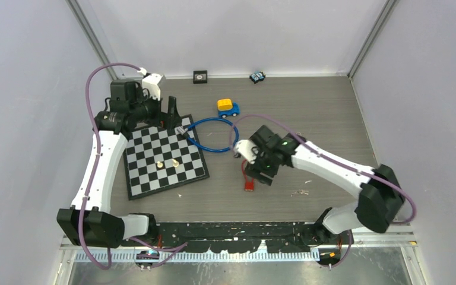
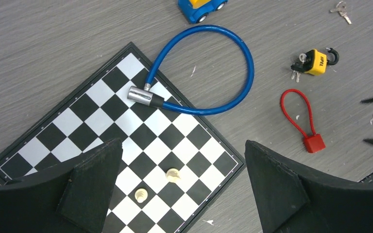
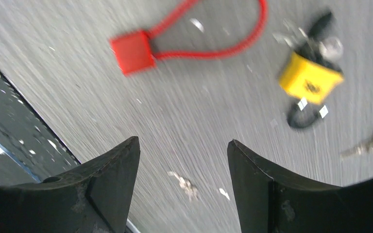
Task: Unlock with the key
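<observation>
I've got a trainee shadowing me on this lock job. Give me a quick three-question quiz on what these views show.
1. True or false: the right gripper is holding the yellow padlock.
2. Which item lies partly on the chessboard? A) blue cable lock B) red cable lock C) toy car
3. How many pale chess pieces stand on the board?

Key:
1. False. The padlock lies on the table and the jaws are apart with nothing between them.
2. A
3. Two
</observation>
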Controlling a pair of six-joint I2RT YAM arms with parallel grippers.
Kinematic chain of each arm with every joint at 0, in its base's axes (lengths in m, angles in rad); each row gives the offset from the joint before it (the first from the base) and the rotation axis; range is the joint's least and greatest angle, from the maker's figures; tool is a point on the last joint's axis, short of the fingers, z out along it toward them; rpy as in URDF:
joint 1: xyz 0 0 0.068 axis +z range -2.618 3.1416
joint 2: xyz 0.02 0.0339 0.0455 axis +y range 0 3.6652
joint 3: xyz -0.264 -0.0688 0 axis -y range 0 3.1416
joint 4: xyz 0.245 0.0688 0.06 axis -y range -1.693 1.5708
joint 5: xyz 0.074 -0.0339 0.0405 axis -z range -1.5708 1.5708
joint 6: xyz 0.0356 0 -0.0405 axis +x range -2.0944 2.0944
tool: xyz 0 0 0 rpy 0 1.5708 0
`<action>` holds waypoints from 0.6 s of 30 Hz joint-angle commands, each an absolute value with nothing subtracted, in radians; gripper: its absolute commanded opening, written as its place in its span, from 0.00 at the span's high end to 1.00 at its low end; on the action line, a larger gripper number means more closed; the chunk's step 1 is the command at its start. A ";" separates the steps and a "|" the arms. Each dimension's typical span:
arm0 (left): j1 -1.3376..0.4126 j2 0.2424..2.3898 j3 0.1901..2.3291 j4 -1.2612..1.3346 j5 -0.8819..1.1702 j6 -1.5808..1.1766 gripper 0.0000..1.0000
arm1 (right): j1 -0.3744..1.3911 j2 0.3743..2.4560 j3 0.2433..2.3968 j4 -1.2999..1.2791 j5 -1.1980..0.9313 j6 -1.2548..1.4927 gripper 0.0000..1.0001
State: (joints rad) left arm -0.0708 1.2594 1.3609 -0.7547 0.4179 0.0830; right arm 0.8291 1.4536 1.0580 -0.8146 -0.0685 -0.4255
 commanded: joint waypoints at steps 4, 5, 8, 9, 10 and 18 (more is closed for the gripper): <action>-0.068 1.223 1.365 -0.766 0.557 0.101 0.00 | 0.568 1.245 0.960 -1.049 -0.106 -0.621 0.28; -0.068 1.224 1.359 -0.769 0.576 0.102 0.00 | 0.537 1.227 0.944 -1.062 -0.106 -0.647 0.29; -0.068 1.229 1.340 -0.772 0.632 0.108 0.00 | 0.473 1.203 0.909 -1.105 -0.113 -0.716 0.30; -0.069 1.231 1.333 -0.771 0.652 0.112 0.00 | 0.459 1.205 0.902 -1.114 -0.116 -0.734 0.30; -0.068 1.234 1.327 -0.776 0.676 0.121 0.00 | 0.447 1.209 0.895 -1.116 -0.113 -0.748 0.30; -0.070 1.258 1.295 -0.829 0.752 0.194 0.02 | 0.411 1.298 0.857 -1.088 -0.114 -0.835 0.34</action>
State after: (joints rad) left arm -0.0708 1.2537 1.3121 -0.8047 0.6891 0.1452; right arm 0.4164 1.2564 0.8719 -1.0924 -0.0994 -0.7589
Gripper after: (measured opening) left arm 0.983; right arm 0.677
